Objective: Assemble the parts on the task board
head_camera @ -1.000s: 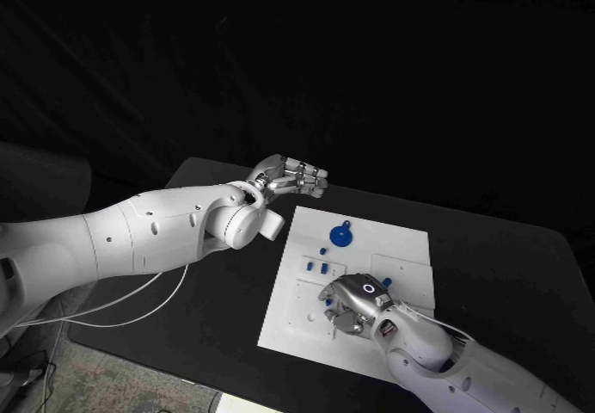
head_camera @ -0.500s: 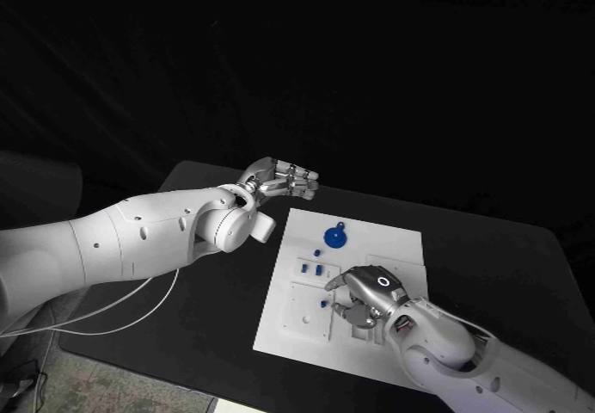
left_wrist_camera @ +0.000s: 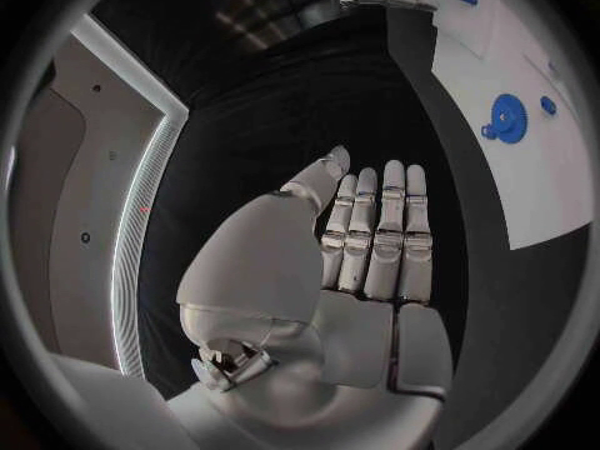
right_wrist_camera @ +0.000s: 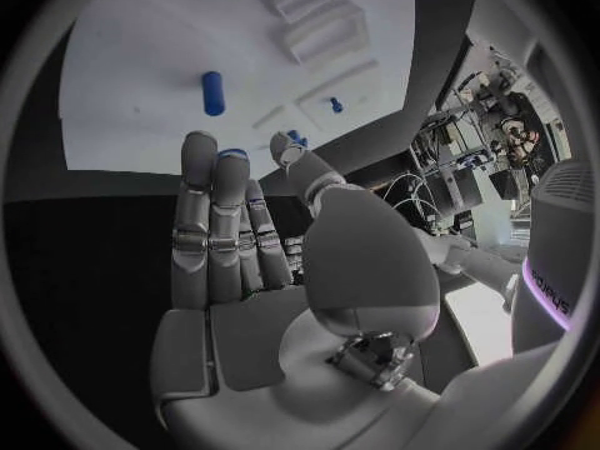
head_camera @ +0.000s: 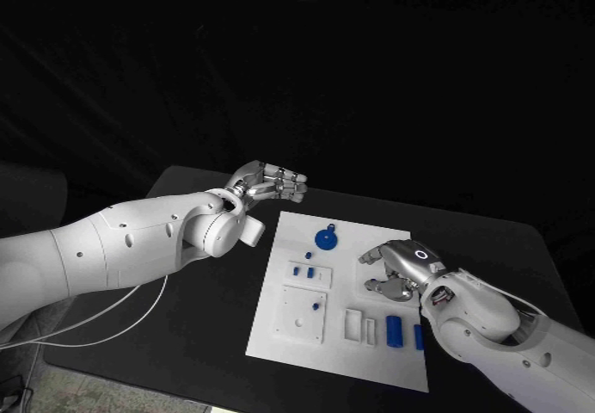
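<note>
Right hand (head_camera: 395,274) lifted off task board (head_camera: 283,344), fingers apart, empty

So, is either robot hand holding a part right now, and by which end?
No part is visibly held. The left robot hand hangs beside the board with bare fingers; the right robot hand hovers over it, fingers straight with nothing between them.
</note>
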Tool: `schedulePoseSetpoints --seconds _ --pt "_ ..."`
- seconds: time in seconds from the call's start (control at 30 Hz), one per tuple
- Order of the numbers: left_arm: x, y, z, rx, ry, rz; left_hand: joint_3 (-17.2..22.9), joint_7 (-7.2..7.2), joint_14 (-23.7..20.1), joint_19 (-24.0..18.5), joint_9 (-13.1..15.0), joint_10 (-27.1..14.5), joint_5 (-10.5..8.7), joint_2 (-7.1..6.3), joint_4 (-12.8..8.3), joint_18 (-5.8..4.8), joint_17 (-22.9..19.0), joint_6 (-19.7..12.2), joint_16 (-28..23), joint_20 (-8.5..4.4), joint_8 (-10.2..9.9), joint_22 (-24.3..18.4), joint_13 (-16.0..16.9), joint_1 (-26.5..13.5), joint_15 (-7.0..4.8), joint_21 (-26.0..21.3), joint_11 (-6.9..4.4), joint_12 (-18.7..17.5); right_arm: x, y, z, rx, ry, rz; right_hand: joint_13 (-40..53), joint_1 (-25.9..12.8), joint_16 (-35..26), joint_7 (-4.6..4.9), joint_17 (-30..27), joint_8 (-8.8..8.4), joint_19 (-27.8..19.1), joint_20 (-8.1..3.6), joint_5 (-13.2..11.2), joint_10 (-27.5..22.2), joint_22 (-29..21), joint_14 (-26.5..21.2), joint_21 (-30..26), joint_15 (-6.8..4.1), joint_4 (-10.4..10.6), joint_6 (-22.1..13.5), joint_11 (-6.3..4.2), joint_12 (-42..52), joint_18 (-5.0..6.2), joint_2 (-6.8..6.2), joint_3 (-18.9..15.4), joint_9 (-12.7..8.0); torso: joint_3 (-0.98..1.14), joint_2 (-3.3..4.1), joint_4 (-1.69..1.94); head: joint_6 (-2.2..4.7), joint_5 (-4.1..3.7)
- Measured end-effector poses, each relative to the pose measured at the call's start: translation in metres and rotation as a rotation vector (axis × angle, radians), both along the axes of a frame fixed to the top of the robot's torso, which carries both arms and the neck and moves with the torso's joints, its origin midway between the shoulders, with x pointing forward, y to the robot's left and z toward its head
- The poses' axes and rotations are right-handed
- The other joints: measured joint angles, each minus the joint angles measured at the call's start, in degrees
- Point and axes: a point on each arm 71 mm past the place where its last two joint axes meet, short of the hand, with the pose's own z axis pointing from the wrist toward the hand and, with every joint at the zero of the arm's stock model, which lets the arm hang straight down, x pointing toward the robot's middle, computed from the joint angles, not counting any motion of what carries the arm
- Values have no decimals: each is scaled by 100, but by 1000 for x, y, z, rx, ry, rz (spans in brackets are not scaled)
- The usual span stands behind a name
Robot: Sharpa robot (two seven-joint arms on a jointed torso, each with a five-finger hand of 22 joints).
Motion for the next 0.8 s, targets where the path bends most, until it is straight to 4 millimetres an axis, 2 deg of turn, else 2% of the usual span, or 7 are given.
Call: schedulePoseSetpoints --seconds 0.1,0.2,0.27,0.33,0.53,0.6,0.8 --pt "0 0 0 0 0 0 0 0 0 0 0 0 0 0 0 0 0 0 0 0 0 0 0 0 0 0 0 0 5 -9 -4 -20 18 -30 0 132 0 -21 -32 0 -5 58 -28 -115 -63 -22 -48 18 189 -52 36 0 -1 -56 -190 0 5 0 4 7 -25" --pt "0 1 0 0 0 1 0 0 0 0 0 0 0 0 0 0 0 0 0 0 0 0 0 0 0 0 0 0 8 -13 -8 -35 35 -48 0 191 0 -76 -54 0 3 67 -53 -220 -103 -54 -88 36 352 -138 57 0 -2 -115 -259 -6 7 1 8 9 -41" --pt "0 1 0 1 0 2 0 0 0 0 0 0 0 0 0 0 0 0 0 0 0 0 0 0 0 0 0 0 10 -15 -11 -44 48 -57 0 221 0 -80 -60 0 3 67 -55 -227 -119 -58 -92 40 416 -155 67 0 -2 -145 -284 -6 6 2 10 9 -47" --pt "0 1 0 1 0 2 0 0 0 0 0 0 0 0 0 0 -1 0 0 0 0 1 0 0 0 0 0 0 12 -16 -13 -52 60 -61 0 243 0 -80 -65 0 3 67 -55 -227 -131 -58 -120 40 475 -155 67 0 -3 -122 -303 -6 4 3 15 5 -54" --pt "1 1 0 1 0 3 0 0 0 21 0 0 0 0 0 0 -1 0 0 -21 0 1 0 0 0 0 0 0 15 -16 -20 -78 100 -69 0 280 0 -90 -65 0 3 67 -55 -223 -129 -59 -120 39 423 -137 63 0 -6 -83 -251 -6 -4 3 20 -5 -61" --pt "1 1 0 1 0 3 0 0 0 22 0 0 0 0 0 0 -1 0 0 -19 0 -5 0 0 0 0 0 0 16 -16 -23 -86 113 -71 0 224 0 -64 -65 0 3 67 -55 -162 -116 -59 -120 39 351 -60 8 0 -9 -27 -179 -6 -5 3 20 -10 -61" --pt "1 1 0 1 0 3 0 0 0 41 0 0 0 0 0 0 -1 0 0 0 0 -21 0 0 0 0 0 0 17 -11 -26 -90 135 -62 -1 34 28 -38 -49 0 4 64 -55 96 -33 2 4 -22 74 61 -31 0 -43 163 98 -5 -7 3 20 -15 -50"
